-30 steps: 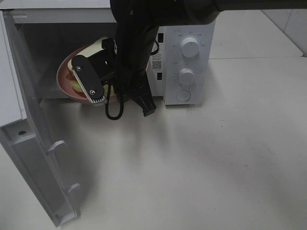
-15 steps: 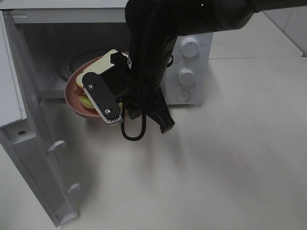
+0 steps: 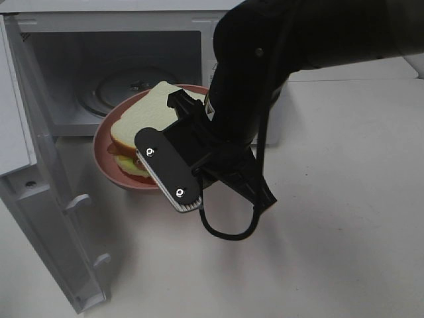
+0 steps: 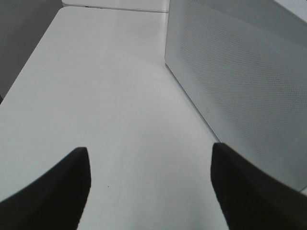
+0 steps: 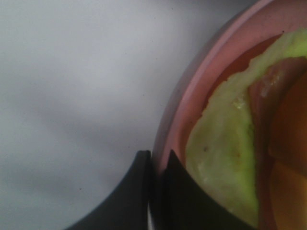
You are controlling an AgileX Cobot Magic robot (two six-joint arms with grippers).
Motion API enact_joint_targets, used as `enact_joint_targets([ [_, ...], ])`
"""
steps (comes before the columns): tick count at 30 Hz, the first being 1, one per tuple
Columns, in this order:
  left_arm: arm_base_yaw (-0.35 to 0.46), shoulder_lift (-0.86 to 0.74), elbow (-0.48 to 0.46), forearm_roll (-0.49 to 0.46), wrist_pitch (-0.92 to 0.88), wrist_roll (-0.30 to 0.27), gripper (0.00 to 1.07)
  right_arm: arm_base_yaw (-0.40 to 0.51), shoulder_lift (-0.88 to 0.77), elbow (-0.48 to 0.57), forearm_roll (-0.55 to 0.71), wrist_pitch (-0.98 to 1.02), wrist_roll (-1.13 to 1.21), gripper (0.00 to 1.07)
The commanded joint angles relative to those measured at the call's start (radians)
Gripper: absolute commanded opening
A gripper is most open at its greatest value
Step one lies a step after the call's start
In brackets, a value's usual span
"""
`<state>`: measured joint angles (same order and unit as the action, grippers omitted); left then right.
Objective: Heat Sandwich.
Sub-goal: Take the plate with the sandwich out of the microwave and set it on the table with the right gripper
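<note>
**Plate pinched by rim, sandwich riding level**

My R gripper [image 5: 154,191] is clamped nearly shut on the plate [image 3: 106,142] rim, one finger over the lip, one under. Rim grip bc the sandwich [image 3: 142,122] covers nearly the whole plate, so there's no other bare spot to grab w/o crushing bread. Sandwich sits on the plate just ahead of my fingertips, lettuce edge right beside the pinch. Plate hangs in the air ahead of me, in front of the microwave [image 3: 119,46] mouth, whose door [image 3: 46,218] is swung wide. Turntable [image 3: 122,83] beyond the plate is bare. I'd guess wrist is angled to keep the plate flat, since a one-sided hold wants to tip.

L gripper [image 4: 148,187]: fingers wide apart, holding nothing, parked over the table [image 4: 96,86] beside the microwave's side wall.
</note>
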<state>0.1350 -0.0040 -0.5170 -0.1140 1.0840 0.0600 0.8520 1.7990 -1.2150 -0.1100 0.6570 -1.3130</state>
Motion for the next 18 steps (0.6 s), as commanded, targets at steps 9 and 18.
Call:
enact_joint_targets([
  [9,-0.006,-0.006,0.002,-0.003,-0.016,-0.004,0.68,0.036,-0.137,0.138,0.036,-0.058,-0.005,0.0],
  [18,-0.006,-0.006,0.002,-0.003,-0.016,-0.004,0.68,0.036,-0.264,0.263,0.036,-0.06,0.006,0.0],
])
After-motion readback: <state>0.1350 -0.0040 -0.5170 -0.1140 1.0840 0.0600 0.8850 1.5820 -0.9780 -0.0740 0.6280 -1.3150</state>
